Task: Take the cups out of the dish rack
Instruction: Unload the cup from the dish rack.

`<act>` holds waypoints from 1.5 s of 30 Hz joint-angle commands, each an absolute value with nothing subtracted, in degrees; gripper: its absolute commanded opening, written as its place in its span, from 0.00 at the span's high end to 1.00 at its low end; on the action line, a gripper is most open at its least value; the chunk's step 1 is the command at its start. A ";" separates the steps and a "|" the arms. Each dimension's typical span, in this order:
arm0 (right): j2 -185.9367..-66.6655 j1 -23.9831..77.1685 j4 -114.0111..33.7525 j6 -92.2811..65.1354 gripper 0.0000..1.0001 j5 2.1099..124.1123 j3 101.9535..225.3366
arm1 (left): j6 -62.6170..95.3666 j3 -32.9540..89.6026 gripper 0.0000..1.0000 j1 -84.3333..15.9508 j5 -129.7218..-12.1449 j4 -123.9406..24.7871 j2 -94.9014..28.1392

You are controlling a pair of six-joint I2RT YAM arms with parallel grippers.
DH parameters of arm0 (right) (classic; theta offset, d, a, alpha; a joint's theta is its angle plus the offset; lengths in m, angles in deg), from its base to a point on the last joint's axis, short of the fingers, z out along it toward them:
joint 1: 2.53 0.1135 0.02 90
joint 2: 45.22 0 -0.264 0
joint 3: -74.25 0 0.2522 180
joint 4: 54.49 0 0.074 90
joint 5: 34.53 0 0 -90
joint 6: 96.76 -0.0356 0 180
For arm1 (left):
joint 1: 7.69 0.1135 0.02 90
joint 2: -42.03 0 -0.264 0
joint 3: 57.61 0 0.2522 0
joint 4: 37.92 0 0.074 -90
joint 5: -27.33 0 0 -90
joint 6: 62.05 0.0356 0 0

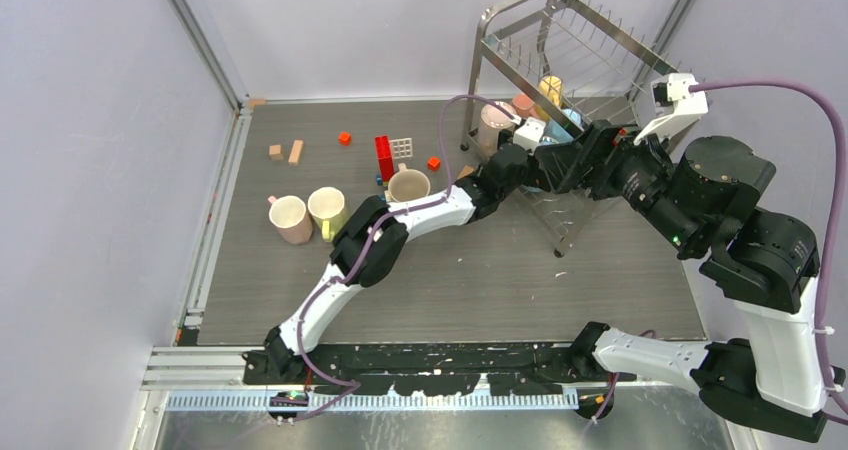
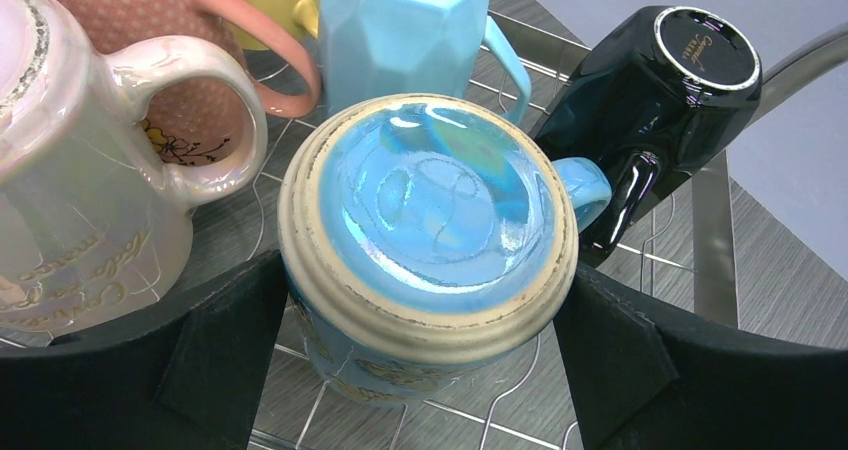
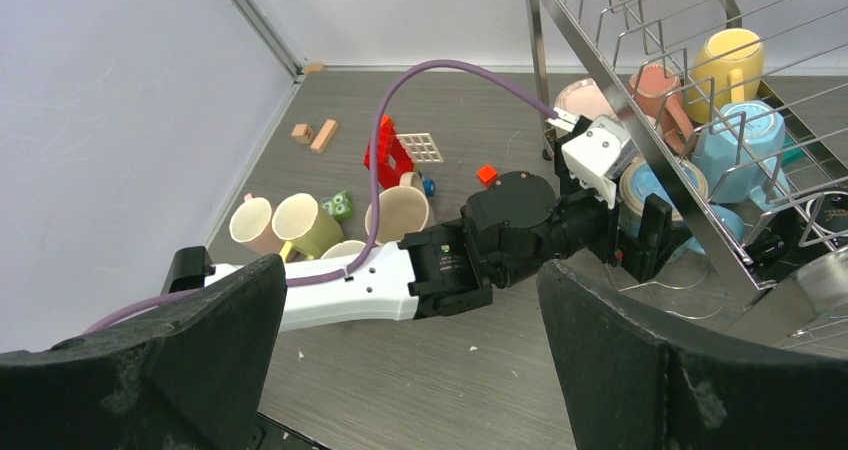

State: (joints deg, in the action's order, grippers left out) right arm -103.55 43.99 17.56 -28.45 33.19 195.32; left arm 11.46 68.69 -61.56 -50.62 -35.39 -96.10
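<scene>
The dish rack [image 1: 560,40] stands at the back right, and my left arm reaches into its lower tier. There my left gripper [image 2: 425,305] is open, one finger close on each side of an upside-down blue cup [image 2: 430,210] with a beige foot ring. Around that cup in the rack are a pearly white cup [image 2: 80,200], a pink cup [image 2: 170,60], a faceted light blue cup [image 2: 400,30] and a black cup [image 2: 660,80]. My right gripper [image 3: 410,370] hangs open and empty above the left arm. A pink cup [image 1: 290,218], a pale yellow cup [image 1: 327,210] and a beige cup [image 1: 408,185] stand on the table.
Toy blocks lie behind the table cups: a red one [image 1: 384,157], wooden ones [image 1: 285,152], small orange ones [image 1: 344,138] and a white grid piece [image 1: 402,148]. A wall and a metal rail [image 1: 215,220] bound the left side. The right arm crosses in front of the rack.
</scene>
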 commanded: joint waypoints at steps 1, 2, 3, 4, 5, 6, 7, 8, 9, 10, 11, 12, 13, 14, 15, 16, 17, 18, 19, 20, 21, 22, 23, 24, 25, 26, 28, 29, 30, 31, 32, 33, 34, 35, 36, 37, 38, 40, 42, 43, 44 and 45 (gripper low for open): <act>-103.11 44.27 15.01 -27.49 0.00 32.48 195.17 | 11.94 70.73 0.00 -61.58 -48.04 -33.35 -97.75; -103.08 44.31 15.01 -27.48 0.00 32.46 195.16 | 12.26 70.90 0.00 -61.57 -47.81 -33.44 -98.02; -103.13 44.26 15.00 -27.50 0.00 32.49 195.16 | 12.67 71.06 0.00 -61.59 -47.52 -33.67 -98.24; -103.06 44.28 15.00 -27.50 0.00 32.55 195.11 | 12.86 71.09 0.00 -61.57 -47.22 -33.63 -98.45; -103.01 44.30 14.95 -27.46 0.00 32.50 195.05 | 12.98 71.04 0.00 -61.57 -47.13 -33.41 -98.68; -103.04 44.30 14.87 -27.49 0.00 32.49 194.98 | 13.26 71.07 0.00 -61.57 -47.18 -33.26 -98.87; -103.11 44.27 14.91 -27.46 0.00 32.54 195.05 | 13.47 71.21 0.00 -61.57 -47.20 -33.16 -99.10; -103.09 44.29 14.91 -27.49 0.00 32.60 195.05 | 13.55 71.42 0.00 -61.57 -47.20 -32.95 -99.34; -103.12 44.31 14.91 -27.50 0.00 32.63 195.08 | 13.54 71.64 0.00 -61.57 -47.04 -32.88 -99.64; -103.18 44.31 14.99 -27.50 0.00 32.69 195.10 | 13.54 71.98 0.00 -61.57 -47.03 -32.87 -99.89; -103.22 44.31 15.04 -27.50 0.00 32.70 195.10 | 13.54 72.27 0.00 -61.57 -47.17 -32.87 -100.11; -103.19 44.31 15.08 -27.46 0.00 32.77 195.20 | 13.54 72.55 0.00 -61.57 -47.16 -32.87 -100.28; -103.16 44.30 15.16 -27.36 0.00 32.65 195.27 | 13.38 72.61 0.01 -61.56 -47.12 -32.78 -100.37; -103.22 44.31 15.17 -27.41 0.00 32.63 195.34 | 13.36 72.61 0.03 -61.52 -47.12 -32.45 -100.37; -103.23 44.27 15.17 -27.32 0.00 32.65 195.38 | 13.41 72.61 0.06 -61.56 -47.23 -32.11 -100.32; -103.10 44.31 15.17 -27.32 0.00 32.62 195.49 | 13.60 72.52 0.10 -61.57 -47.36 -31.82 -100.09; -103.10 44.31 15.22 -27.32 0.00 32.66 195.58 | 13.70 72.24 0.16 -61.57 -47.44 -31.37 -99.58; -103.14 44.31 15.16 -27.31 0.00 32.67 195.57 | 13.92 71.87 0.23 -61.57 -47.55 -30.50 -99.06; -103.13 44.29 15.17 -27.32 0.00 32.66 195.59 | 14.16 71.13 0.31 -61.57 -47.60 -29.71 -98.34; -103.12 44.31 15.17 -27.31 0.00 32.67 195.59 | 14.30 70.59 0.40 -61.57 -47.60 -28.88 -97.58; -103.08 44.29 15.12 -27.38 0.00 32.77 195.56 | 14.45 70.11 0.49 -61.57 -47.70 -28.43 -96.82; -103.14 44.29 14.97 -27.42 0.00 32.88 195.45 | 14.57 69.95 0.57 -61.56 -47.85 -28.24 -96.13; -103.12 44.23 14.85 -27.41 0.00 32.90 195.31 | 14.66 69.97 0.63 -61.56 -48.00 -28.22 -95.59; -103.14 44.30 14.71 -27.45 0.00 32.95 195.17 | 14.75 69.93 0.68 -61.57 -48.26 -28.21 -94.99; -103.08 44.31 14.59 -27.53 0.00 33.10 195.06 | 14.77 69.98 0.72 -61.57 -48.57 -28.21 -94.42; -103.12 44.29 14.52 -27.60 0.00 33.28 194.99 | 14.77 69.90 0.75 -61.57 -48.76 -28.17 -93.85; -103.22 44.26 14.40 -27.84 0.00 33.47 194.84 | 14.64 69.65 0.80 -61.61 -49.18 -27.79 -92.65; -103.22 44.31 14.31 -27.87 0.00 33.54 194.84 | 14.49 69.32 0.82 -61.57 -49.30 -27.51 -91.91; -103.16 44.27 14.30 -27.92 0.00 33.50 194.85 | 14.38 69.03 0.84 -61.57 -49.45 -27.05 -91.35; -103.09 44.29 14.26 -27.94 0.00 33.45 194.78 | 14.23 68.81 0.85 -61.58 -49.56 -26.68 -90.74; -103.14 44.31 14.23 -27.90 0.00 33.42 194.75 | 14.18 68.62 0.87 -61.57 -49.77 -26.37 -89.99; -103.06 44.29 14.16 -27.93 0.00 33.34 194.65 | 14.08 68.55 0.88 -61.57 -50.02 -26.17 -89.49; -103.05 44.31 14.21 -27.94 0.00 33.35 194.66 | 13.95 68.50 0.89 -61.57 -50.28 -25.99 -88.96; -103.09 44.27 14.14 -27.94 0.00 33.32 194.66 | 13.86 68.48 0.90 -61.57 -50.50 -25.74 -88.45; -103.02 44.28 14.13 -27.94 0.00 33.34 194.56 | 13.77 68.52 0.91 -61.57 -50.68 -25.53 -88.06; -103.03 44.30 14.10 -27.98 0.00 33.26 194.47 | 13.56 68.54 0.93 -61.57 -50.78 -25.38 -87.63; -103.01 44.31 14.05 -28.00 0.00 33.25 194.45 | 13.47 68.59 0.94 -61.57 -51.03 -25.21 -87.34; -103.02 44.31 14.01 -27.99 0.00 33.26 194.52 | 13.50 68.99 0.95 -61.57 -51.52 -25.22 -86.78; -102.96 44.24 14.03 -28.00 0.00 33.11 194.37 | 13.42 69.28 0.98 -61.48 -51.82 -25.14 -86.19; -102.92 44.30 14.14 -28.00 0.00 33.02 194.36 | 13.29 69.29 0.99 -61.48 -51.98 -25.13 -85.94; -102.88 44.27 14.13 -28.02 0.00 32.95 194.38 | 13.21 69.37 0.99 -61.50 -52.15 -25.15 -85.67; -102.86 44.31 14.08 -28.06 0.00 32.96 194.43 | 13.09 69.35 0.99 -61.48 -52.37 -25.06 -85.41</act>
State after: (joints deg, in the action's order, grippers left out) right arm -103.35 43.99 16.66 -28.06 33.27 194.57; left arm 14.30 67.33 -61.62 -51.38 -33.81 -94.42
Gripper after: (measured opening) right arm 0.996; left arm 0.812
